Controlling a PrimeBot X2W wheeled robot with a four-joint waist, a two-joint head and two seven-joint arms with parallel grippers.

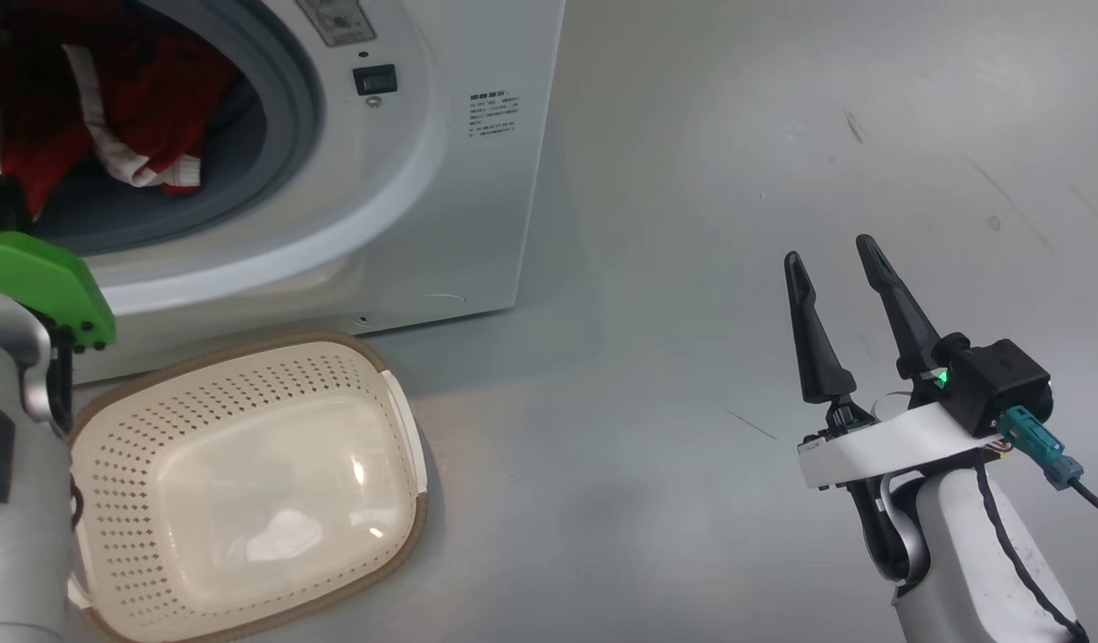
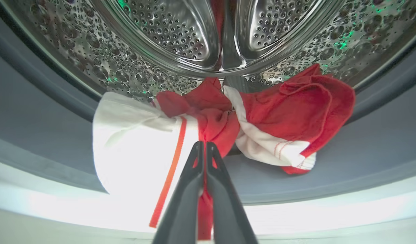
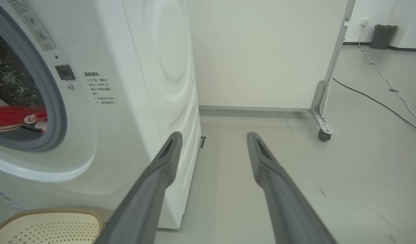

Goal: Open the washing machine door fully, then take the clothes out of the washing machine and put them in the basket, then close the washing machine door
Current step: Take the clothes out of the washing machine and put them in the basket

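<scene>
With your left gripper (image 2: 204,146) pinched on the clothes (image 2: 289,112) at frame centre, pull back over the grey seal (image 2: 380,142), lifting so nothing snags, toward the basket (image 1: 245,482) lower left.

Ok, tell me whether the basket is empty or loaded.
Empty: the basket shows a bare cream bottom in the head view, and the red clothes lie in the washing machine drum.

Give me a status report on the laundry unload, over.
Left gripper shut on the clothes at the washing machine mouth. Right gripper open, idle above the floor. Basket holds nothing yet. Nothing in the way.
</scene>
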